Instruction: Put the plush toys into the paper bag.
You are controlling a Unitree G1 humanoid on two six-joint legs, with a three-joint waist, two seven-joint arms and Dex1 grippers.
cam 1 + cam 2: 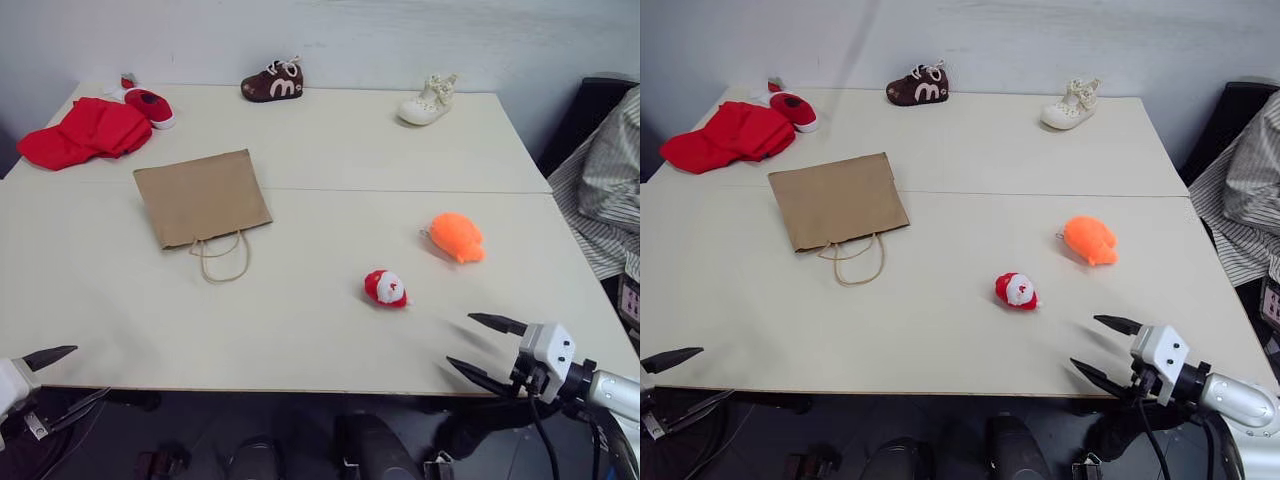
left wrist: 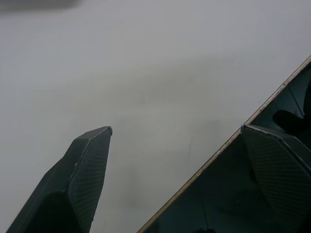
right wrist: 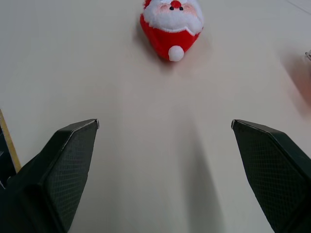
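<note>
Reaching low over the counter's (image 1: 300, 330) near edge, the right claw (image 1: 485, 345) gapes empty toward the Santa toy (image 1: 385, 289); left claw (image 1: 62, 375) likewise. Orange toy (image 1: 457, 237) right, paper bag (image 1: 202, 197) flat left.

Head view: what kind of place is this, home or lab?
Likely a lab or test room, not a home: a plain white table against a bare wall, laid out with unrelated props such as a flat brown paper bag, a brown baby shoe and a small red-and-white Santa plush.
</note>
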